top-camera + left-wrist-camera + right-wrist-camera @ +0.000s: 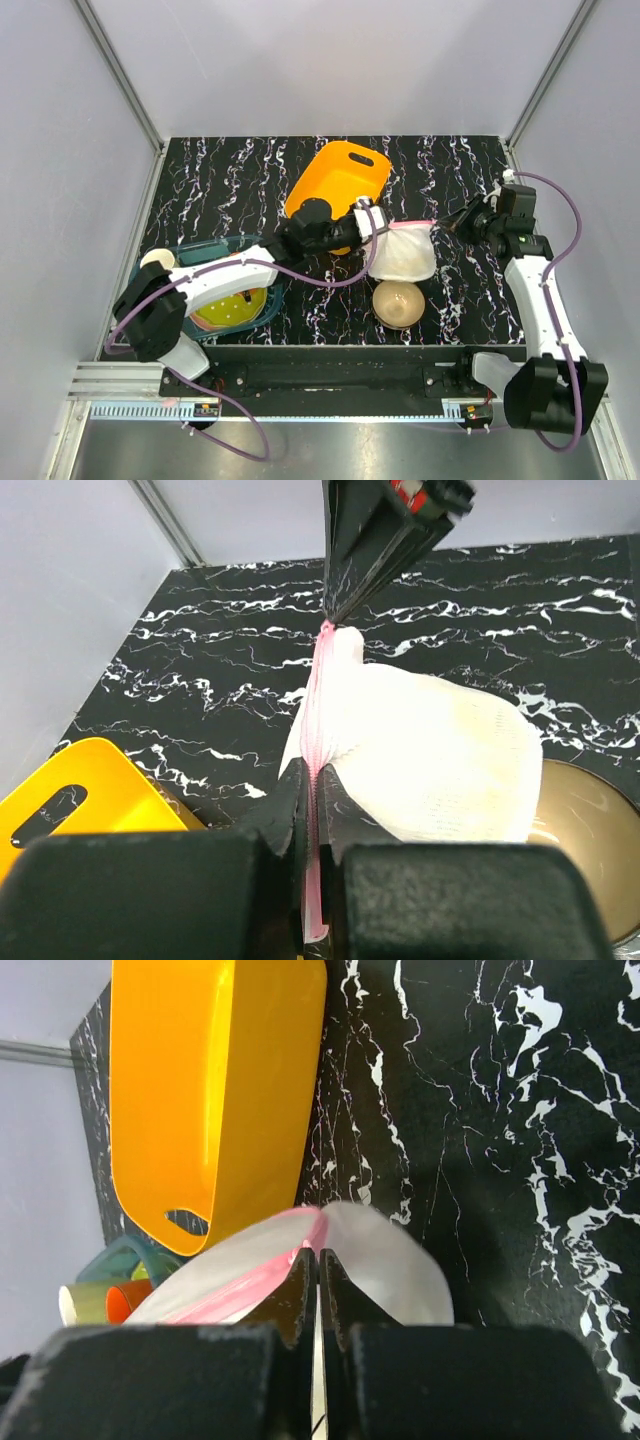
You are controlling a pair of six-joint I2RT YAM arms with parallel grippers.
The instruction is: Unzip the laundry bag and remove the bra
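The white mesh laundry bag hangs between my two grippers above the table, its pink zipper trim stretched along the top. My left gripper is shut on the trim's left end; the left wrist view shows the pink trim pinched between its tips. My right gripper is shut on the right end of the trim; its tips close on the bag's corner. The zipper looks closed. The bra is hidden; only a cream tint shows through the mesh.
An orange plastic basket lies behind the bag. A tan dome bowl sits just below the bag near the front edge. A teal tray with a yellow plate and cups stands front left, under the left arm.
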